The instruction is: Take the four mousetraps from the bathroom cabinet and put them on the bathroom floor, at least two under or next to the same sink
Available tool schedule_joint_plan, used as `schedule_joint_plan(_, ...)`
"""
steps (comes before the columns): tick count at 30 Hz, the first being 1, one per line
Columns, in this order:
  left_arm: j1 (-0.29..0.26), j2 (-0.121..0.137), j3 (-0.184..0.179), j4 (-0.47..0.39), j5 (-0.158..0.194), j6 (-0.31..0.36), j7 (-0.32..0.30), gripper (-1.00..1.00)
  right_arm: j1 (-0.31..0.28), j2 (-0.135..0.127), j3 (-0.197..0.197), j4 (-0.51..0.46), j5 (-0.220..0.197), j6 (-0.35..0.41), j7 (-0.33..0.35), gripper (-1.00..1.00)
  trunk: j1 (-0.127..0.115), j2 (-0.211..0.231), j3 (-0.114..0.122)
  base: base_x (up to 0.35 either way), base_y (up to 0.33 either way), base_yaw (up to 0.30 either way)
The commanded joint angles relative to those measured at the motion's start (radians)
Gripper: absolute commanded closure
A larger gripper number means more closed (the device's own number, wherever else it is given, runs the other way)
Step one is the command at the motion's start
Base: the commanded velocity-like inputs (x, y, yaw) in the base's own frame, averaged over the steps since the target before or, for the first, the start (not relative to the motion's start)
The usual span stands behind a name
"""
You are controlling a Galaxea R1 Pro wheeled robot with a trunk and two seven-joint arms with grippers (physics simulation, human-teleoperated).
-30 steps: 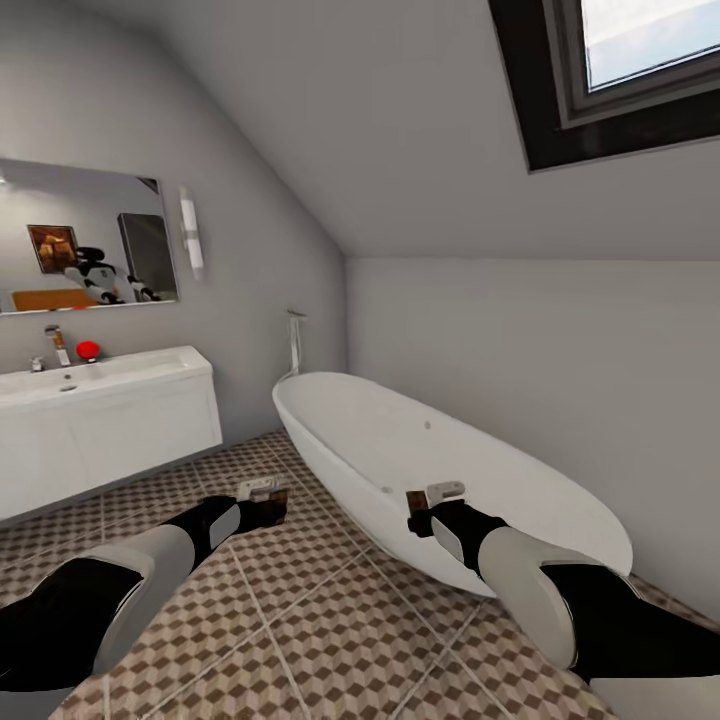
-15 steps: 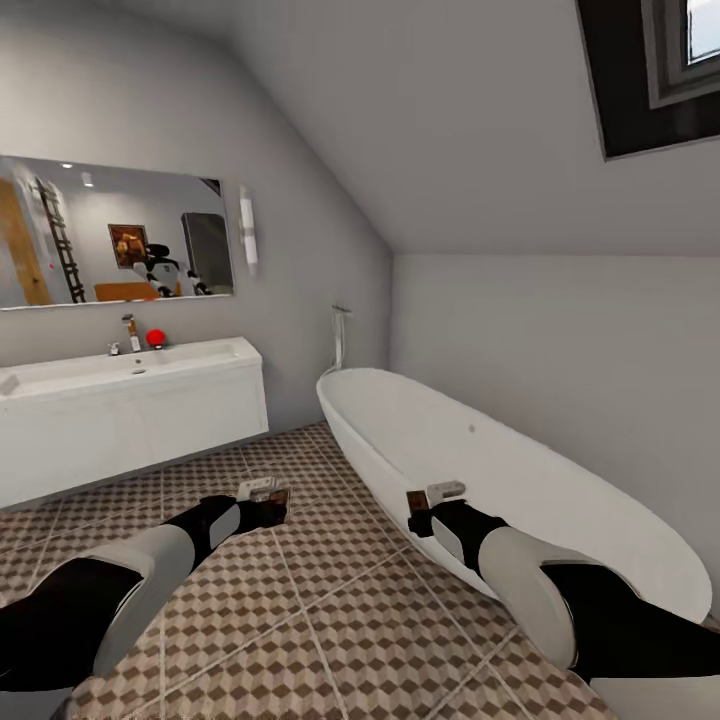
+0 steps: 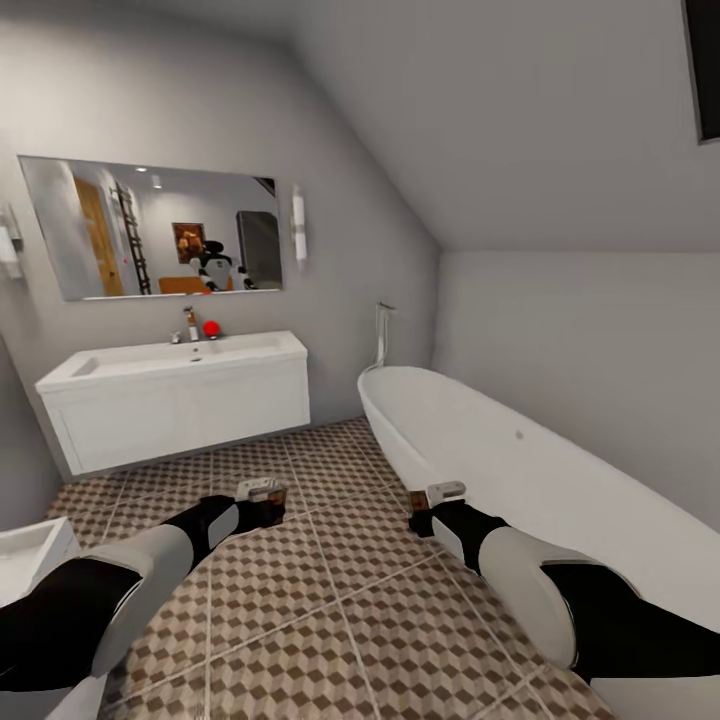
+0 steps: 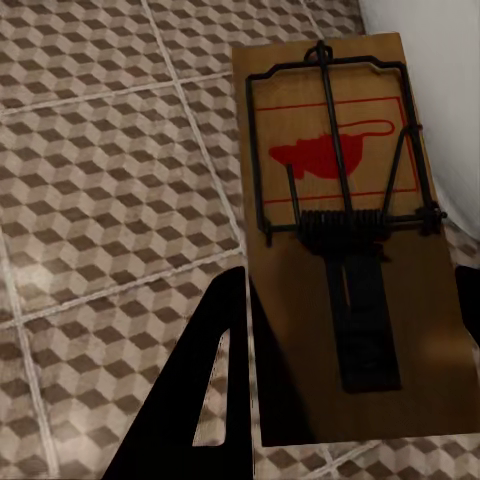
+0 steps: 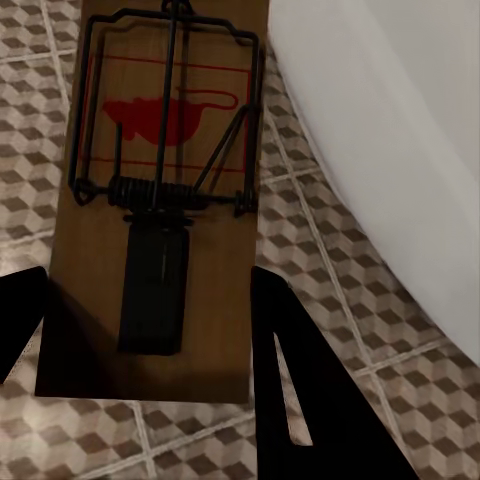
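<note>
Mousetraps are in both our grippers, one each, so at least two of the four are out of the cabinet but none we can see lies on the bathroom floor (image 3: 330, 600) yet. Our left gripper (image 3: 268, 500) is clenched on a mousetrap (image 4: 345, 235), its black fingers (image 4: 205, 390) pressing the wooden slab's long edges, the wire bar and red mouse print facing the wrist camera, patterned tiles below it. Our right gripper (image 3: 432, 503) grasps a second mousetrap (image 5: 160, 200) the same way, held above the tiles just beside the white bathtub (image 3: 540, 490). The two arms hang over the open middle of the floor, well apart from the wall-hung sink vanity (image 3: 180, 400) that stands against the far wall under the mirror (image 3: 155, 225). A corner of another white basin (image 3: 25, 555) shows at the near left edge of the head view. We judge the carrying stage about half done for this pair: what is left is to reach one sink, set both traps on the tiles under or right beside it, then place whatever traps remain on the same floor. Where the other two are, we cannot tell.
</note>
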Motion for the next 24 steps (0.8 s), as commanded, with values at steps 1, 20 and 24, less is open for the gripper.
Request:
schedule_joint_plan(1,-0.001,0.000,-0.008,0.000,0.008,0.004,-0.002,1.00,-0.001,0.000,-0.005,0.002,0.006,0.002,-0.002,1.00,0.000,-0.001,-0.002,0.011,0.000,0.181)
schedule_joint_plan(20,-0.001,0.003,-0.008,0.000,0.009,0.005,-0.002,1.00,-0.001,-0.003,-0.003,0.002,0.009,0.001,-0.004,1.00,0.000,-0.001,-0.003,0.273,0.000,0.023)
schedule_joint_plan(24,-0.001,0.003,-0.008,0.000,0.009,0.005,-0.002,1.00,-0.001,-0.004,-0.003,0.002,0.009,0.001,-0.008,1.00,0.000,-0.001,-0.003,0.322,0.000,0.000)
